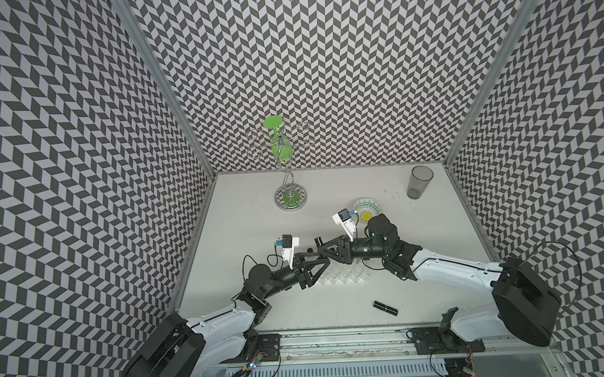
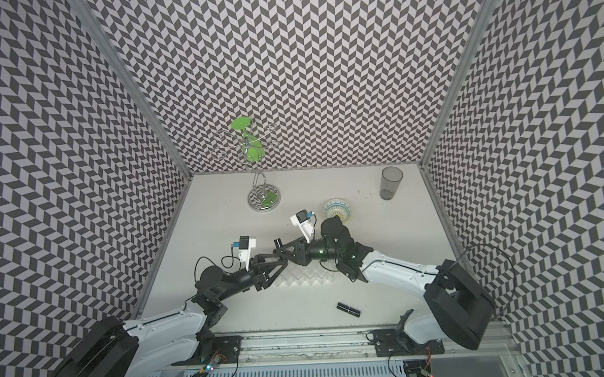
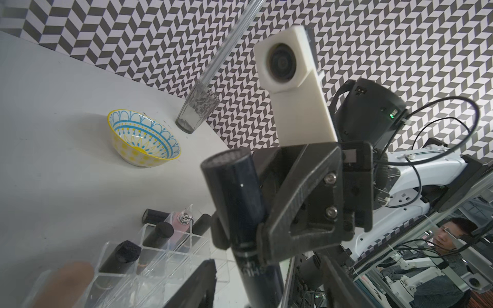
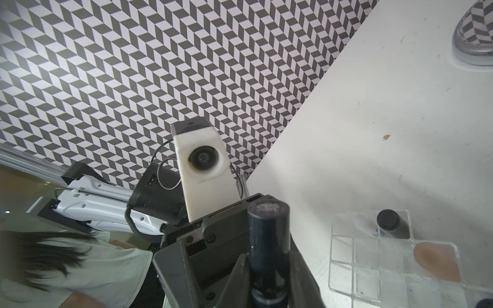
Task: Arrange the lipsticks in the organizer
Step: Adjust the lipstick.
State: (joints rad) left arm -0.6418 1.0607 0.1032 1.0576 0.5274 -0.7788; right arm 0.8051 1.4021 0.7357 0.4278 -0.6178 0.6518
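Standing upright in the right gripper's (image 4: 266, 260) clamped jaws, the black lipstick (image 3: 234, 197) seemingly dips between the left gripper's (image 3: 266, 261) parted, empty jaws.

L arm (image 1: 280, 278) & R arm (image 1: 366, 253) crowd over organizer (image 1: 344, 276), bowl (image 1: 361, 205) behind; front table (image 1: 299, 315) open bar one lipstick (image 1: 385, 307).

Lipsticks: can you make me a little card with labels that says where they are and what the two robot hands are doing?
Right gripper: shut on the held lipstick, a black tube.
Left gripper: open, jaws either side of that tube's free end.
Organizer: several black tubes standing in its cells, plus a pink one.
Loose lipstick: black, lying on the table near the front edge.
Also there: patterned bowl, grey tumbler.
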